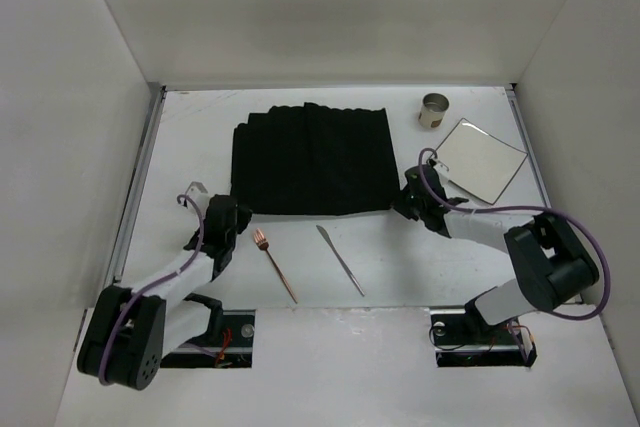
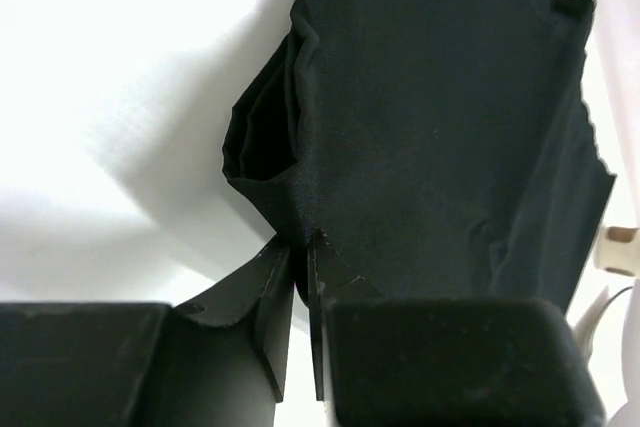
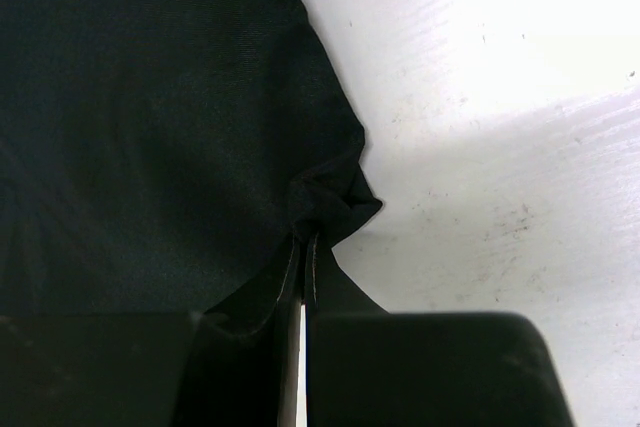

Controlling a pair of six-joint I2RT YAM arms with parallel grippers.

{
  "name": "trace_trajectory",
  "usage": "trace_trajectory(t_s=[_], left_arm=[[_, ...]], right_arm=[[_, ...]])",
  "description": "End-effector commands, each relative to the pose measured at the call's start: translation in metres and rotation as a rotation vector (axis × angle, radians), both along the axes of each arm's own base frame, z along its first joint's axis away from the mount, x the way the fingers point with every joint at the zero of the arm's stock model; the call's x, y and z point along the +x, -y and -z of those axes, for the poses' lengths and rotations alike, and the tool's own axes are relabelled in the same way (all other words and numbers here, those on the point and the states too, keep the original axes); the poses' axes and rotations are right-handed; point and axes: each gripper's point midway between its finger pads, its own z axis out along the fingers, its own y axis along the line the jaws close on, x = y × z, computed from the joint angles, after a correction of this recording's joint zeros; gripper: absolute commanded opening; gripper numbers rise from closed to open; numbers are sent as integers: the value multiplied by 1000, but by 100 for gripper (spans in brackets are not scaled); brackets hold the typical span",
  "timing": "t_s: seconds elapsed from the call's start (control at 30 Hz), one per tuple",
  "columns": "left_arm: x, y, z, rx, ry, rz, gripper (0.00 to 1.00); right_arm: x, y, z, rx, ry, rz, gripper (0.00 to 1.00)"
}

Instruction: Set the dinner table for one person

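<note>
Left gripper point(image 2: 300, 245) and right gripper point(image 3: 303, 245) are pinching the black mat point(image 1: 310, 157).
Each is clamping one near corner; the white counter point(image 1: 200, 137) is lying under the mat, extending past every edge.

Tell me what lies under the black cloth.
Only the white table shows around the black cloth. The left pincer and right pincer each pinch a near corner of it. The cloth is opaque, so anything flat beneath it is hidden.
</note>
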Motion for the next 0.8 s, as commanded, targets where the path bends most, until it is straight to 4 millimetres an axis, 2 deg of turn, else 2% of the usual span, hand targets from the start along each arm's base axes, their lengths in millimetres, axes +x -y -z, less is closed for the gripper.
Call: trace_trajectory(t_s=[0.0, 0.13, 0.3, 0.33, 0.43, 0.47, 0.53, 0.63, 0.7, 0.77], left_arm=[[-32, -30, 23, 131, -98, -72, 9], [-43, -33, 26, 156, -126, -60, 10], [-48, -28, 27, 151, -137, -37, 14], [-47, -27, 25, 147, -128, -31, 16], [-44, -28, 14, 148, -91, -36, 26], [-40, -29, 5, 150, -68, -33, 30], [-34, -30, -16, 177, -18, -25, 36], [-23, -32, -50, 203, 70, -41, 40], [-15, -23, -59, 196, 89, -25, 41], [-6, -5, -62, 180, 99, 19, 41]], right_arm=[[-18, 12, 7, -33, -18, -5, 3], [-40, 13, 13, -1, -41, -11, 3], [-55, 18, 9, 27, -39, 8, 4], [-56, 18, 7, 27, -31, 6, 11], [-53, 22, -3, 13, 8, 3, 42], [-51, 23, -10, 7, 27, 0, 49], [-46, 23, -27, -13, 67, -14, 55], [-34, 14, -60, -48, 151, -64, 54], [-26, -3, -76, -54, 194, -119, 47], [-19, -29, -83, -48, 223, -184, 34]])
